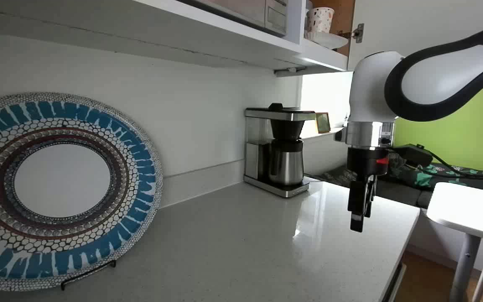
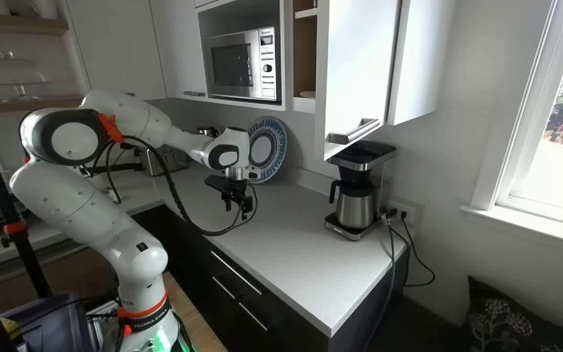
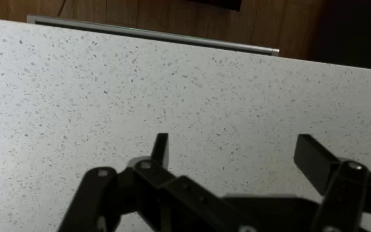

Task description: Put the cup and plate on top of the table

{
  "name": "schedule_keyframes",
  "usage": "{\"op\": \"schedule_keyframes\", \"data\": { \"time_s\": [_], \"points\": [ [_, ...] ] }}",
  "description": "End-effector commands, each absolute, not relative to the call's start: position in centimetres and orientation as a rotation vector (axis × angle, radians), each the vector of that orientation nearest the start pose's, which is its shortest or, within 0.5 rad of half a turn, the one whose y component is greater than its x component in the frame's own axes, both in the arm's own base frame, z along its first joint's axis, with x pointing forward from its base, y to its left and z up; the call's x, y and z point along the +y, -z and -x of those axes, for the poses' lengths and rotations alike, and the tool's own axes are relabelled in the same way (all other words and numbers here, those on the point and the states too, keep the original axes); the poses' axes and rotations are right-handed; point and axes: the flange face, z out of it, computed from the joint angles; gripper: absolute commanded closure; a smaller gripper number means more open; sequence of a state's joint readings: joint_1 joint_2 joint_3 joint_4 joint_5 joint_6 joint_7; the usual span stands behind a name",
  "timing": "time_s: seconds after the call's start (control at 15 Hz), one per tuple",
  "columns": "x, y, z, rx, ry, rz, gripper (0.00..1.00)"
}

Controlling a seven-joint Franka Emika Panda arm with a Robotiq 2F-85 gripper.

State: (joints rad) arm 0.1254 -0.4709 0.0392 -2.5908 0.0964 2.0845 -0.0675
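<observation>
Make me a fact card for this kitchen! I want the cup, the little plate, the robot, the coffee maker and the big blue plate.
Cup: speckled, cream-white, up in the open cupboard
Plate: small, white, in the cupboard too, seen just below the cup
Robot: end effector open, holding nothing, above the countertop
Coffee maker: black and silver, on the countertop
Big blue plate: patterned, propped up on the countertop
Left to do: get cup and plate onto the countertop
</observation>
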Motion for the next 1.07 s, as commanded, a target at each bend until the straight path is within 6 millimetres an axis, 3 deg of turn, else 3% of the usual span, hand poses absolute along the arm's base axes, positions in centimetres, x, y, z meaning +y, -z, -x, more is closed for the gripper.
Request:
{"op": "schedule_keyframes", "data": {
  "time_s": [0.0,0.27,0.4,0.67,1.0],
  "points": [
    [6.8,-41.2,-37.9,-0.274,-0.06,3.065,0.0],
    [6.8,-41.2,-37.9,-0.274,-0.061,3.065,0.0],
    [6.1,-43.3,-37.8,-0.189,-0.005,3.061,0.0],
    [2.2,-47.8,-37.8,0.056,0.142,2.989,0.0],
    [-4.3,-52.6,-37.2,0.308,0.303,2.874,0.0]
  ]
}}
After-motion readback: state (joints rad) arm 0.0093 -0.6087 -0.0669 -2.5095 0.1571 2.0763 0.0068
